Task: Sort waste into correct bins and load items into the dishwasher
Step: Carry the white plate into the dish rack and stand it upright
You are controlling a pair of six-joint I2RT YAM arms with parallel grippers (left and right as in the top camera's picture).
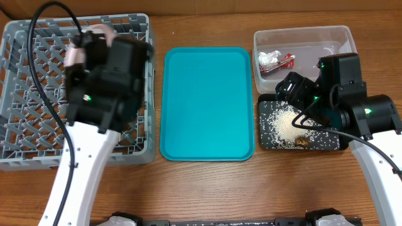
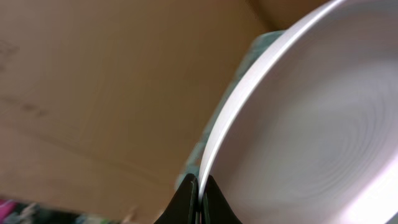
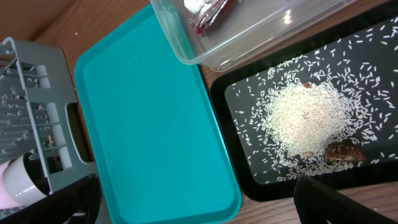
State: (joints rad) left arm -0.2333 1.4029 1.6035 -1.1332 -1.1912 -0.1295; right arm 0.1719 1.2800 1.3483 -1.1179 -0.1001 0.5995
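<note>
My left gripper (image 2: 199,186) is shut on the rim of the round white plate (image 2: 311,124), which fills the left wrist view. In the overhead view the left arm hangs over the grey dish rack (image 1: 25,125) and hides most of the plate. A pale pink piece (image 1: 78,56) shows beside the arm. My right gripper (image 3: 199,211) is open and empty above the black tray (image 1: 267,141). White rice (image 1: 286,122) and a brown scrap (image 1: 303,141) lie in the black tray. The clear tub (image 1: 342,37) holds the red wrapper (image 1: 286,61) and the tissue (image 1: 270,59). Chopsticks and the greenish-rim bowl are out of view.
The teal tray (image 1: 207,100) lies between the rack and the bins with nothing on it. The right wrist view shows the rack's corner (image 3: 37,81), the teal tray (image 3: 149,124), the tub (image 3: 249,37), the rice (image 3: 305,115) and the scrap (image 3: 345,151).
</note>
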